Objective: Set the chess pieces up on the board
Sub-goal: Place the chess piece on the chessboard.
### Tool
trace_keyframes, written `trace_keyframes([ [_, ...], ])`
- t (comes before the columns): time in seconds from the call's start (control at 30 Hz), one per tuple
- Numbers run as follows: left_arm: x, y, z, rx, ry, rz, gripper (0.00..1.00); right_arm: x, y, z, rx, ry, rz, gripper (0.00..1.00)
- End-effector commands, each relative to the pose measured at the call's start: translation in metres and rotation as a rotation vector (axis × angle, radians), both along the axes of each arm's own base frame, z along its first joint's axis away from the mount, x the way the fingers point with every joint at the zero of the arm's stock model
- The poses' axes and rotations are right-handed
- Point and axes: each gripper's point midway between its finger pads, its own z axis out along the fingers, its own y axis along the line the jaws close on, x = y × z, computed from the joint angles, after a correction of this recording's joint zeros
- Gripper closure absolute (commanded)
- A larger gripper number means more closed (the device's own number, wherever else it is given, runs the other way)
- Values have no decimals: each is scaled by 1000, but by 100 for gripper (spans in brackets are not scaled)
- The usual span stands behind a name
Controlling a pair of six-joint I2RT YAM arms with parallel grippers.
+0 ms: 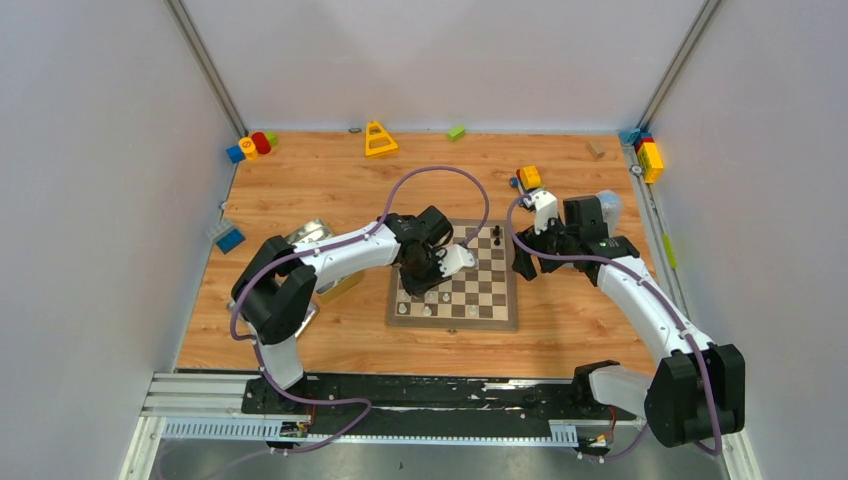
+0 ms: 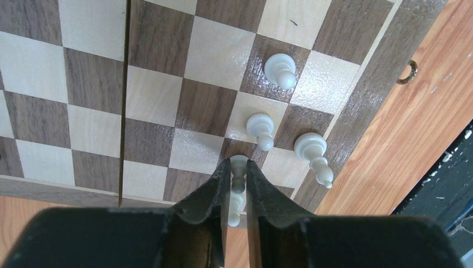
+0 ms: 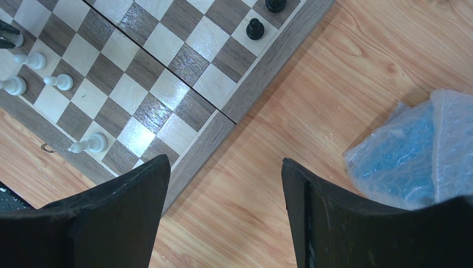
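The board [image 1: 497, 288] lies mid-table, and it also shows in the left wrist view [image 2: 95, 111] and the right wrist view [image 3: 139, 84]. My left gripper [image 2: 239, 167] is shut on a white chess piece [image 2: 239, 180] and stands over the board's near-left corner [image 1: 413, 276]. Three white pieces [image 2: 260, 127] stand on squares just beyond it. Two black pieces [image 3: 255, 28] stand at the board's far right edge [image 1: 496, 237]. My right gripper [image 3: 226, 167] is open and empty over bare wood just right of the board [image 1: 524, 262].
A blue bubble-wrap bag [image 3: 413, 151] lies right of the right gripper. A silver tin [image 1: 310, 235] sits under the left arm. Toy blocks lie along the back: a yellow triangle [image 1: 379, 140], a green block [image 1: 456, 132], an orange block [image 1: 529, 177].
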Motion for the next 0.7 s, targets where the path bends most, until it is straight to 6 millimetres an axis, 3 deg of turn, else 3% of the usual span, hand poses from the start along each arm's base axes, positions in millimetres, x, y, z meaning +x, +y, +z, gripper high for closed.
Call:
trace_keyframes([
  [0.0, 4, -3, -2, -3, -25, -12, 74, 4, 1, 12, 15, -54, 9, 25],
  [0.2, 5, -5, 11, -35, -53, -4, 52, 4, 2, 12, 16, -53, 12, 25],
  [0.47, 11, 4, 56, -135, -122, 36, 43, 3, 1, 12, 15, -54, 10, 25],
  [0.57, 31, 27, 73, -172, -164, 134, 42, 3, 1, 12, 14, -54, 11, 25],
  [0.67, 52, 67, 83, -149, -243, 283, 40, 3, 2, 12, 17, -54, 14, 25],
])
